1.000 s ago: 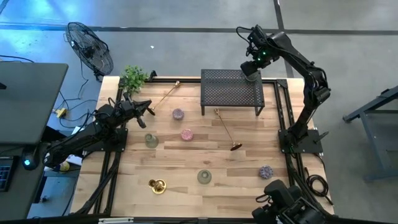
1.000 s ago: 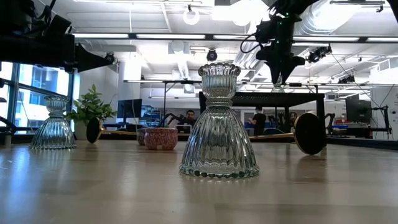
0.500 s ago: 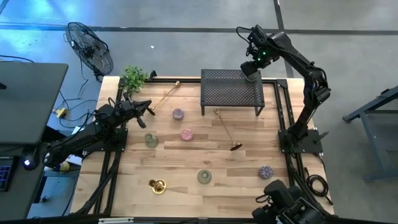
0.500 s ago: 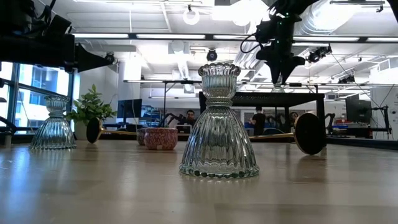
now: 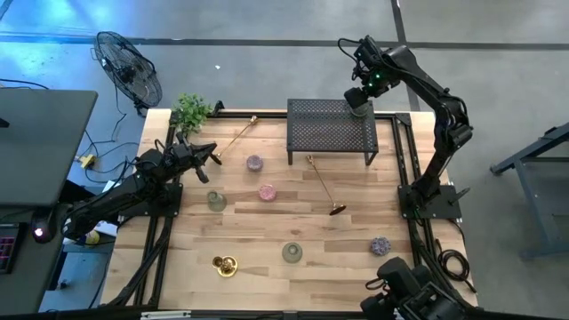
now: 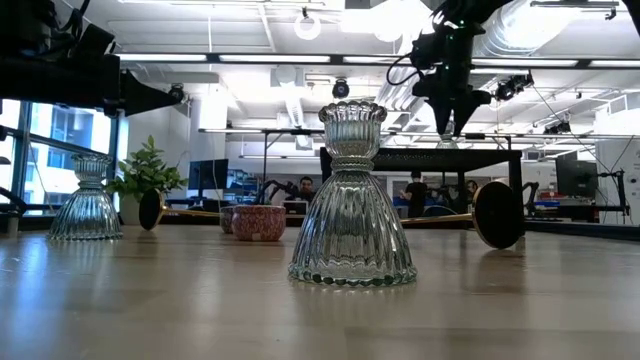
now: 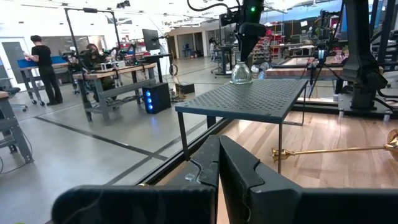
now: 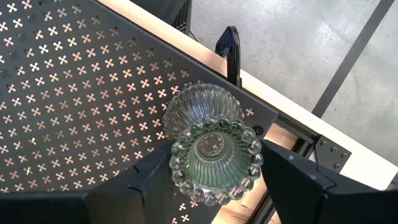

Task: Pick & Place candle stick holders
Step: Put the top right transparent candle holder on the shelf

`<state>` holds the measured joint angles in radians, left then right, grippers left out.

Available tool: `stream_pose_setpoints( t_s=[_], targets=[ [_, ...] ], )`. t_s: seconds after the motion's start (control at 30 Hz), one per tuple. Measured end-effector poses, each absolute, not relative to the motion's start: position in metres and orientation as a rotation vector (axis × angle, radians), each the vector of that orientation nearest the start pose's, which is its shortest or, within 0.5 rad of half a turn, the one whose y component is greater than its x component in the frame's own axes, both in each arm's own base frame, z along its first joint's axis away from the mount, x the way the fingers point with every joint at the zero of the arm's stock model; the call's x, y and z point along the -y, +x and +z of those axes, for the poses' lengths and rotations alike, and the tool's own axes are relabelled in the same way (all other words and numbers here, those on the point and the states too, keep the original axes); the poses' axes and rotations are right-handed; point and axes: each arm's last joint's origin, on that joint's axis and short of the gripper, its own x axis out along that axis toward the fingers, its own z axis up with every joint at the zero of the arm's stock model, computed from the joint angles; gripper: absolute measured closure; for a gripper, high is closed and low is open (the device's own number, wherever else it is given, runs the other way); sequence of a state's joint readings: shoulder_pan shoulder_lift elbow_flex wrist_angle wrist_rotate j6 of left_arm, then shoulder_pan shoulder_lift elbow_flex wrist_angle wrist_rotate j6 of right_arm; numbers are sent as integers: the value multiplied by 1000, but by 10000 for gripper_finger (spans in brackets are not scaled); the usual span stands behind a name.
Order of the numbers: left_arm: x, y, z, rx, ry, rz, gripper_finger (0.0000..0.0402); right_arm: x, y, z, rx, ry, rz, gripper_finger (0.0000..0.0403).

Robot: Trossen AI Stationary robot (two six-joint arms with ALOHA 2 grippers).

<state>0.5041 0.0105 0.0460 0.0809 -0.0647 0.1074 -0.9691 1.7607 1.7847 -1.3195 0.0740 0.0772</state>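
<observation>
A clear ribbed glass candle stick holder with a beaded rim [image 8: 216,154] stands upright on the back right corner of the black perforated metal mesh rack [image 5: 331,130], whose top is punched with small cross-shaped holes. The right gripper [image 8: 214,180] hangs directly over it; its two dark fingers [image 8: 298,186] stand apart on either side of the beaded cup, close to it, with a narrow gap showing at each side, so it is not clamped. The left gripper [image 7: 217,163] is held up near the table's left edge, its fingers pressed together on nothing. On the pale wooden table [image 5: 267,258] two slender brass candle sticks [image 5: 322,184] lie on their sides, one in front of the rack and one left of it. Two pink glass cups [image 5: 267,191] sit between them, two grey-green ribbed glass holders [image 5: 292,252] stand nearer the front and left, a shiny gold holder [image 5: 223,264] lies at the front left, and a purple glass cup [image 5: 380,245] sits at the front right. A small green potted plant [image 5: 190,111] stands at the back left corner. From table height, the nearest ribbed holder hides much of the rack.
</observation>
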Motion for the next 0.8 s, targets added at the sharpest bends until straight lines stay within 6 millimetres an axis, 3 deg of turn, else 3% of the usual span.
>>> stream_pose_setpoints(
  t_s=[0.4,0.8],
  targets=[
    [-47,82,186,85,130,574,401,274,186,345,-1171,617,-922,188],
    [-47,82,186,85,130,574,401,247,167,385,-1038,541,-944,185]
  ],
)
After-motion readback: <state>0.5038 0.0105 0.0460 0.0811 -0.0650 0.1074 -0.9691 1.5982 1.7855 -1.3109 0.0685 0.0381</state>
